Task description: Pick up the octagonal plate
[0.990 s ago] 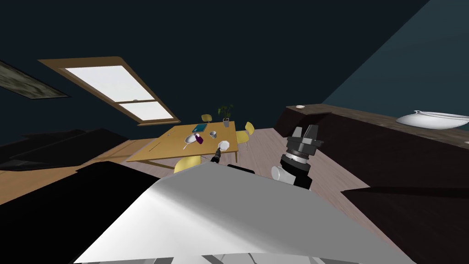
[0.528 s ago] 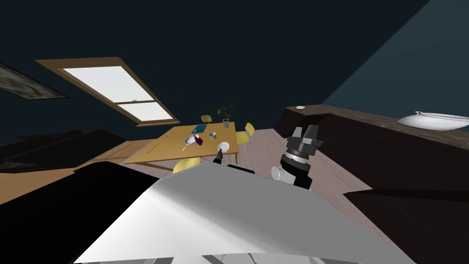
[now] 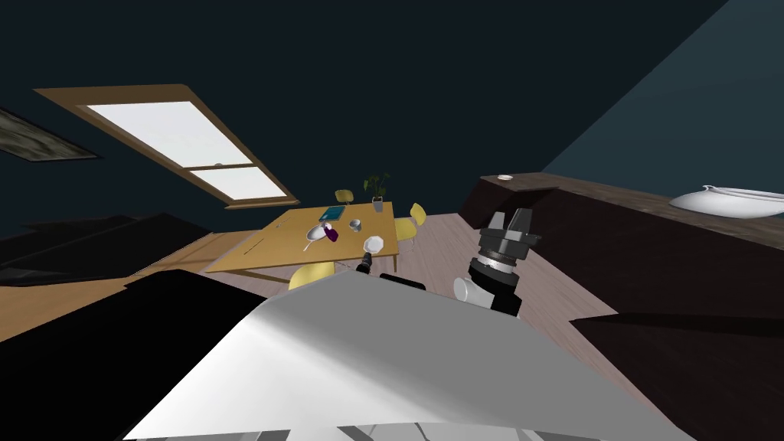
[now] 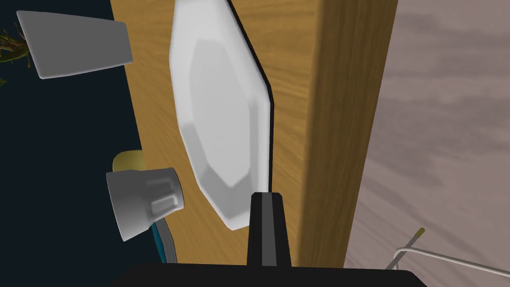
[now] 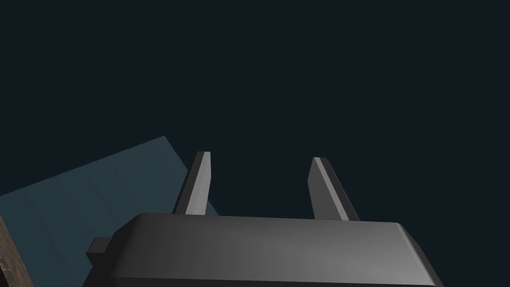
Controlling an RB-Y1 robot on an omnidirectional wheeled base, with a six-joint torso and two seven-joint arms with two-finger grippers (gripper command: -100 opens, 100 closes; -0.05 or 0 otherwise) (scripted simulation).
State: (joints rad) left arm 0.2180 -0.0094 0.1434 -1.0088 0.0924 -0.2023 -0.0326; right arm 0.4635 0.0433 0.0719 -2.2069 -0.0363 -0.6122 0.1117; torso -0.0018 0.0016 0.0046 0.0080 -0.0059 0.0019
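The octagonal plate is plain white and sits by the near edge of the wooden table. My left gripper is shut on the rim nearest to it, one dark finger standing against the plate's edge. In the head view the plate shows small at the table's front right corner, with the left gripper just below it. I cannot tell whether the plate touches the tabletop. My right gripper is open and holds nothing; it stands raised to the right.
A grey cup and a grey plant pot stand beyond the plate. A purple bottle, a teal book and yellow chairs are at the table. A dark counter with a white bowl runs along the right.
My left gripper has gone from open to shut on the plate's rim. The head view has shifted slightly; the right arm has not moved.
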